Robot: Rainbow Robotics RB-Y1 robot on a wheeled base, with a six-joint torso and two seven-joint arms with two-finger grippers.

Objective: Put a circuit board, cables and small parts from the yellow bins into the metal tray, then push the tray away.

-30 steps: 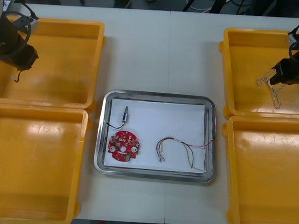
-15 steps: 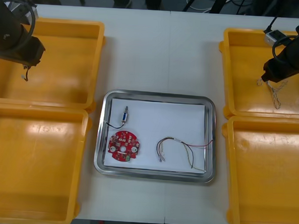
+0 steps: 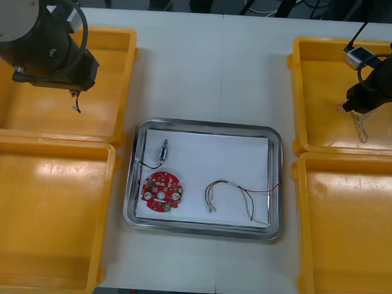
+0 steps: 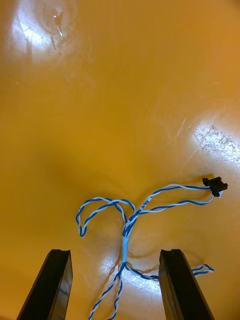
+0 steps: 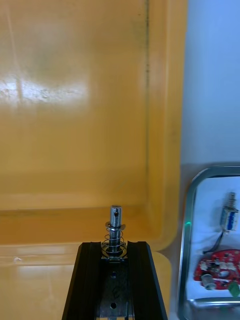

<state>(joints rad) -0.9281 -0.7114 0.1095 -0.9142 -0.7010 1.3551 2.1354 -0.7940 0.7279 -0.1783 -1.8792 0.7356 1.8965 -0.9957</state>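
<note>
The right end effector [image 4: 116,254], fingers wide, straddles the blue-and-white cable [image 4: 131,220] in the yellow bin [image 3: 316,67] at the bench's [image 3: 212,69] far right corner. The cable looks limp and light, best grasped at its bunched middle. The left end effector [image 5: 116,246] pinches a rigid small metal part [image 5: 116,225] above the far left bin [image 3: 106,117].

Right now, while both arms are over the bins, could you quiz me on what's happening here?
1. True or false: the right gripper is shut on the twisted blue and white cable.
2. What does the left gripper hold? A) a circuit board B) a small metal part C) a black cable
3. Fill in: the round red circuit board lies in the ____.

Key:
1. False. Its fingers stand open, one on each side of the cable.
2. B.
3. metal tray.
</note>
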